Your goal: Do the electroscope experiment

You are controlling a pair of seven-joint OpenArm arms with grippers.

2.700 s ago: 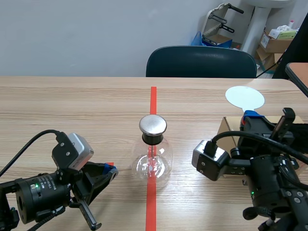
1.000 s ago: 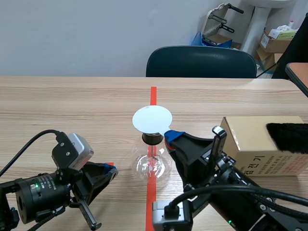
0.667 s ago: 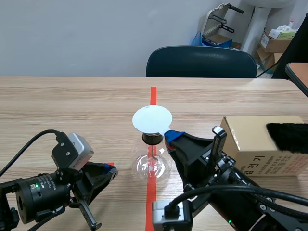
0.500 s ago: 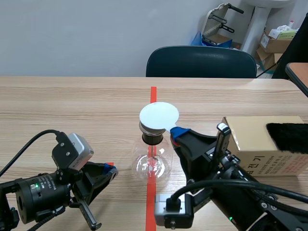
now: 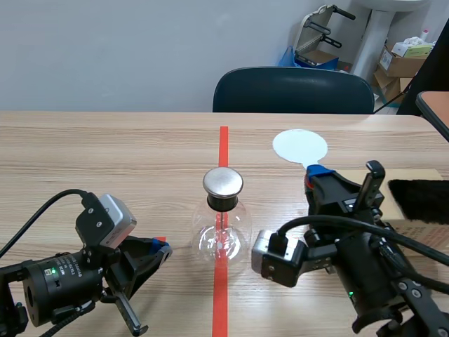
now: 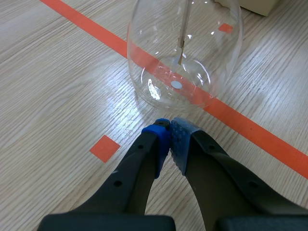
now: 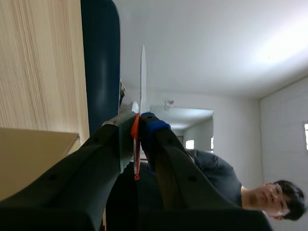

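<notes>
White disc (image 5: 299,146) moved off metal cap (image 5: 223,182) — now up to right, pinched in right pincer (image 5: 313,170). Glass flask (image 5: 222,235) at desk (image 5: 105,154) middle. Left pincer (image 6: 170,132) pressed together — just beside it. Dark chair (image 5: 293,90) behind desk.

1. Table (image 5: 105,154): a tape line (image 5: 223,147) runs down its middle, away from the robot.
2. Electroscope flask (image 5: 222,235): stands on the tape line at mid-table, cap (image 5: 223,182) on top.
3. Left gripper (image 6: 171,139): low on the table, left of the flask, fingertips together just short of its base; a tape square (image 6: 105,147) lies beside it.
4. Right gripper (image 5: 319,175): right of the flask, raised.
5. Disc (image 5: 299,146): flat, its handle pinched in the right gripper; right of and beyond the cap.
6. Cardboard box (image 5: 410,174): on the table at far right, fur pad (image 5: 419,199) on top.
7. Chair (image 5: 293,90): behind the table's far edge.
</notes>
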